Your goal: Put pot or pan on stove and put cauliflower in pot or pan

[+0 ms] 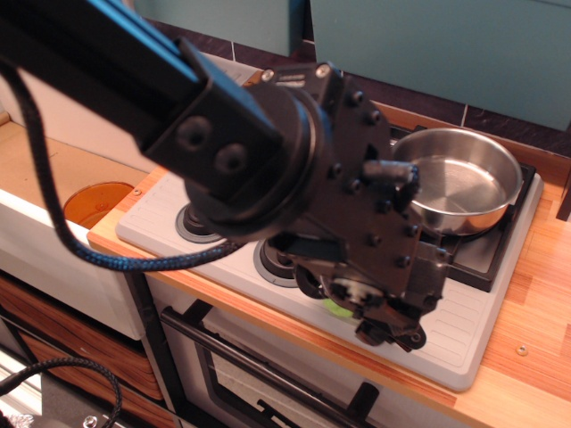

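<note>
We found the pot [464, 183] already sitting on the right burner of the stove [486, 325], empty and upright, at about two o'clock from the middle of the view. The cauliflower [332, 308] lay on the grey front strip of the stove, near the knobs, at roughly seven o'clock from the pot and well apart from it; only a thin green sliver of it showed beneath the arm's black wrist. The gripper [391, 333] hung low directly over that spot, but its fingers were hidden by the housing, so we could not tell how far they were parted or whether they had closed on anything. We judged the cauliflower to be light, soft and a little squashy, with a bumpy surface that should give the fingers some purchase instead of slipping. We thought the best hold was across its widest part from above, with gentle pressure, since a hard pinch could deform it or squeeze it out sideways. An orange disc [94, 201] rested in the sink [36, 169] at nine o'clock.
</note>
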You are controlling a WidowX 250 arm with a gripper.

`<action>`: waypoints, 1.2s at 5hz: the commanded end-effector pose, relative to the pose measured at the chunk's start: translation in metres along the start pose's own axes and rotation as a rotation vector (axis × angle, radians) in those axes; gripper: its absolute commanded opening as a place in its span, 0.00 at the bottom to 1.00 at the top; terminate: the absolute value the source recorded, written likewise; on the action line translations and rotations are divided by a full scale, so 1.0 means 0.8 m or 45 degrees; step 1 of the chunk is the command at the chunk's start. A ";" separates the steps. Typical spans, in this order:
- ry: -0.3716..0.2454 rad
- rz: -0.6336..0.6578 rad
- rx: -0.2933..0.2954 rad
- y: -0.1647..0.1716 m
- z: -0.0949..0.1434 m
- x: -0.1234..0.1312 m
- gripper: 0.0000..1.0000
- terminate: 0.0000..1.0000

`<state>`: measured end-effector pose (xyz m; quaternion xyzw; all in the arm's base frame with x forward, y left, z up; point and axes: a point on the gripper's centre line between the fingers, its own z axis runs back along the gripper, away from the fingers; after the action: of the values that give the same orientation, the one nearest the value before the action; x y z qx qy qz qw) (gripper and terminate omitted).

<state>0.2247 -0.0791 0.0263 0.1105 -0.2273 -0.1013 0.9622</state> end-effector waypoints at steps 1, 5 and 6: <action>-0.039 -0.023 -0.019 0.000 0.003 0.016 0.00 0.00; 0.122 0.038 -0.098 0.059 0.088 0.108 0.00 0.00; 0.070 0.049 -0.111 0.049 0.065 0.122 0.00 0.00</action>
<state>0.2804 -0.0750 0.1093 0.0711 -0.1768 -0.0943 0.9771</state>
